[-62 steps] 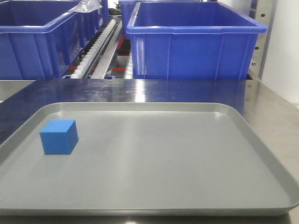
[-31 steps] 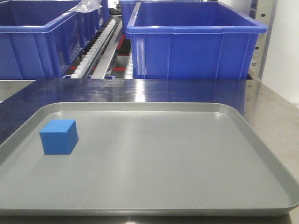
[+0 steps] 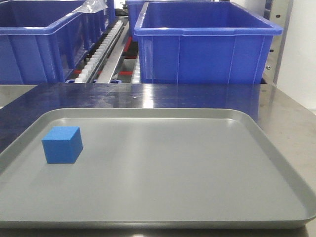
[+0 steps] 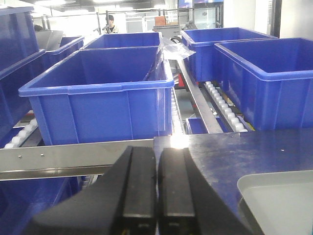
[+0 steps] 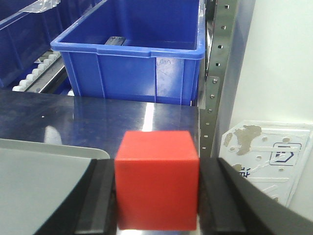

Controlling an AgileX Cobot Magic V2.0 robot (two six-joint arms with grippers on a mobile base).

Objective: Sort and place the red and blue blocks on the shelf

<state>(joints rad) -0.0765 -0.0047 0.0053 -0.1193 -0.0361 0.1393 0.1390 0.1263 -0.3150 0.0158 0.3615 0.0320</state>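
On the far left, our left gripper (image 4: 157,164) is hanging with its two black fingers (image 4: 139,186) pressed together, and it is gripping nothing. In front of it a large blue bin (image 4: 98,98) is sitting on the shelf (image 4: 58,159), just behind the steel tabletop (image 4: 230,152). In the front view, the blue block (image 3: 62,144) is resting flat on the left part of the grey tray (image 3: 148,113), near the left rim but not touching it, and the tray is lying on the tabletop. Behind the table, a white roller track (image 3: 101,49) is running between the bins, and to the right of it a second blue bin (image 3: 205,49) is standing on the shelf, open at the top. Farther to the right, our right gripper (image 5: 157,196) is clamping the red block (image 5: 157,171) between its fingers. Both pads (image 5: 100,196) are touching the sides of the cube, so the claw is open only as wide as the block. The cube is sitting level in the grip, a corner of the tray is showing just to the left of it, and we cannot tell how high it is above the table. On its right, a perforated metal post (image 5: 215,73) of the shelf is standing upright before a white wall (image 5: 274,58).
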